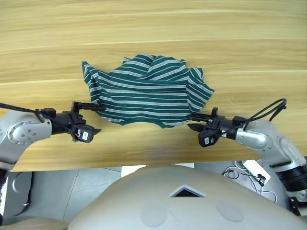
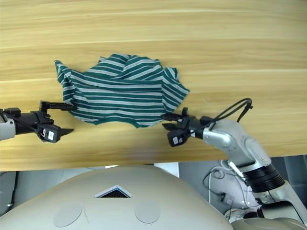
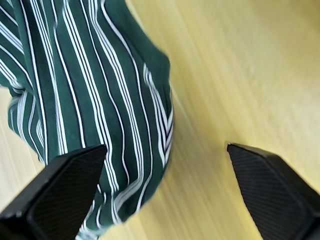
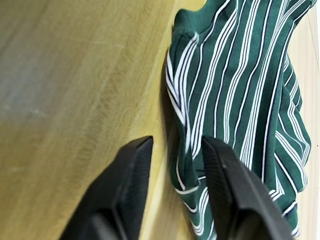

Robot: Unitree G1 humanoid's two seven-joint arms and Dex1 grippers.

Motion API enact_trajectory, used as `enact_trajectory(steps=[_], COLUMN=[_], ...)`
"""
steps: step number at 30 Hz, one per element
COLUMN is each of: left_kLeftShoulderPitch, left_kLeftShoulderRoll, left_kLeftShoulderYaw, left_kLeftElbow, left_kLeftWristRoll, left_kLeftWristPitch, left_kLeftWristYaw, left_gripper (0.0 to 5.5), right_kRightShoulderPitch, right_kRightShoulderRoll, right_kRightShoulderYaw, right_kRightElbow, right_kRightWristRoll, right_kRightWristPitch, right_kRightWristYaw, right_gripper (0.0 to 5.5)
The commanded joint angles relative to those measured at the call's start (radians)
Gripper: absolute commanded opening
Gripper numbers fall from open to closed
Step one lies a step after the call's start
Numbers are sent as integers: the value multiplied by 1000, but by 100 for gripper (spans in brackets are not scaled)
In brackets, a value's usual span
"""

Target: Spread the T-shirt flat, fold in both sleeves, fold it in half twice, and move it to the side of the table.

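Beyond the near edge of the table (image 1: 153, 28) I look down on a grey tiled floor (image 1: 53, 187). Below the table's right end, loose cables (image 1: 232, 171) lie beside a white plug block (image 1: 251, 166). Something flat and white (image 1: 133, 170) sits below the middle of the edge.

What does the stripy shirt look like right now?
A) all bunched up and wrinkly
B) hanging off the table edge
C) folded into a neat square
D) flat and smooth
A: the T-shirt lies in a rumpled heap with raised folds and uneven edges, wholly on the table.
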Motion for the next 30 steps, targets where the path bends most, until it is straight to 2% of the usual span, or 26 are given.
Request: enact_trajectory(steps=[1, 7, 24, 26, 30], left_kLeftShoulderPitch=[-45, -104, -107, -107, -117], left_kLeftShoulderRoll=[-17, -71, -57, -59, -75], left_kLeftShoulderYaw=[-26, -98, -84, -86, -78], left_kLeftElbow=[7, 23, 92, 91, 80], left_kLeftWristRoll=[43, 93, 150, 148, 128], left_kLeftWristPitch=[3, -2, 2, -2, -12], left_kLeftWristYaw=[3, 3, 70, 72, 88], left_gripper=[401, 303, 23, 2, 2], right_kRightShoulderPitch=[7, -1, 6, 5, 9], right_kRightShoulderRoll=[6, 25, 28, 29, 30], right_kRightShoulderYaw=[15, 32, 30, 31, 28], right_kRightElbow=[6, 6, 16, 19, 19], right_kRightWristRoll=[-29, -38, -41, -41, -39], right_kRightWristPitch=[19, 23, 28, 28, 28], right_kRightWristYaw=[8, 0, -13, -16, -24], right_gripper=[97, 0, 0, 0, 0])
